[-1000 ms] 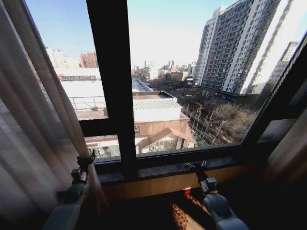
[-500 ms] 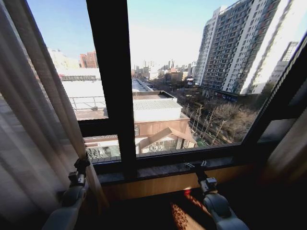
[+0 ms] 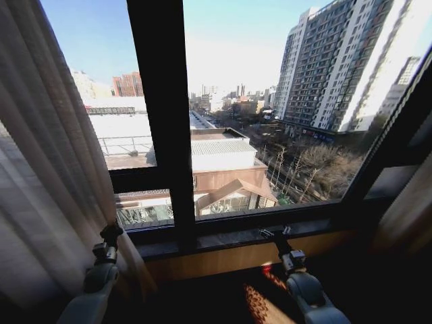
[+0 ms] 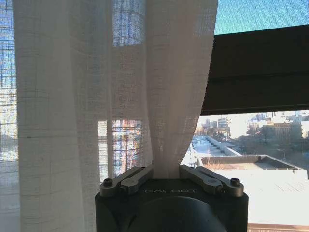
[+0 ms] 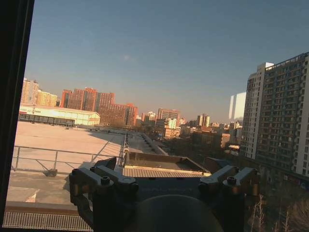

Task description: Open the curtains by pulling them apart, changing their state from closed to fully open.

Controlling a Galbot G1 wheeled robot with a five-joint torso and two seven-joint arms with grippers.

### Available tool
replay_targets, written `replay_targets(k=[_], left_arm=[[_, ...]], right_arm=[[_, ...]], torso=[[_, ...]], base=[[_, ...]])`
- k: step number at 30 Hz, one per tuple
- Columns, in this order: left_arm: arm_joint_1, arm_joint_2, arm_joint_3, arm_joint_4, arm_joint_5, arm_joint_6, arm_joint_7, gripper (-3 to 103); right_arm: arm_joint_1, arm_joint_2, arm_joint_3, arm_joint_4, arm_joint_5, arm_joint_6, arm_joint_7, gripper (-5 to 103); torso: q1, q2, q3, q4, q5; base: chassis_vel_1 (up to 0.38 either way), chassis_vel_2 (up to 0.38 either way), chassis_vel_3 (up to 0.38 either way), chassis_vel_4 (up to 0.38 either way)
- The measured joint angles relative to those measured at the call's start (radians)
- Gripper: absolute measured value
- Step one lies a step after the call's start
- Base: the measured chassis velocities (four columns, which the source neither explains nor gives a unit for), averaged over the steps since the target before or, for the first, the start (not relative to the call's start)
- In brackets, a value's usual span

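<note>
At far left the left tool [image 4: 166,174] pinches the curtains [image 4: 96,96]; right tool [image 5: 164,186] released by the sill, fingertips in view.

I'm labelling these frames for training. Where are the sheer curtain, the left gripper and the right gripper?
sheer curtain [image 4: 96,96]: left wrist view, on its pleated folds.
left gripper [image 4: 166,171]: left wrist view, between the fingers clamping the curtain.
right gripper [image 3: 275,233]: head view, between fingertips above the sill.
</note>
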State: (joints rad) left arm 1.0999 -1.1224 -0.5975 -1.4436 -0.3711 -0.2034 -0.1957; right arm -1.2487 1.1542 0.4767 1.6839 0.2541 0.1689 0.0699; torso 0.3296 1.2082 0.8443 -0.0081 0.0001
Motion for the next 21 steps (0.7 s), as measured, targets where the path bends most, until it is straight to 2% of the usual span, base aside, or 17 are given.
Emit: replay_targets(k=[8, 21], left_arm=[[0.005, 0.000, -0.011, 0.010, 0.003, -0.010, -0.001, 0], [0.023, -0.003, -0.032, 0.007, 0.006, -0.018, -0.006, 0]], right_arm=[[0.000, 0.000, 0.000, 0.000, 0.000, 0.000, 0.000, 100], [0.000, 0.000, 0.000, 0.000, 0.000, 0.000, 0.000, 100]], torso=[[0.000, 0.000, 0.000, 0.0002, -0.0001], [0.000, 0.000, 0.000, 0.0001, -0.0001]], base=[[0.302, 0.223, -0.300, -0.207], [0.370, 0.328, -0.387, -0.318]])
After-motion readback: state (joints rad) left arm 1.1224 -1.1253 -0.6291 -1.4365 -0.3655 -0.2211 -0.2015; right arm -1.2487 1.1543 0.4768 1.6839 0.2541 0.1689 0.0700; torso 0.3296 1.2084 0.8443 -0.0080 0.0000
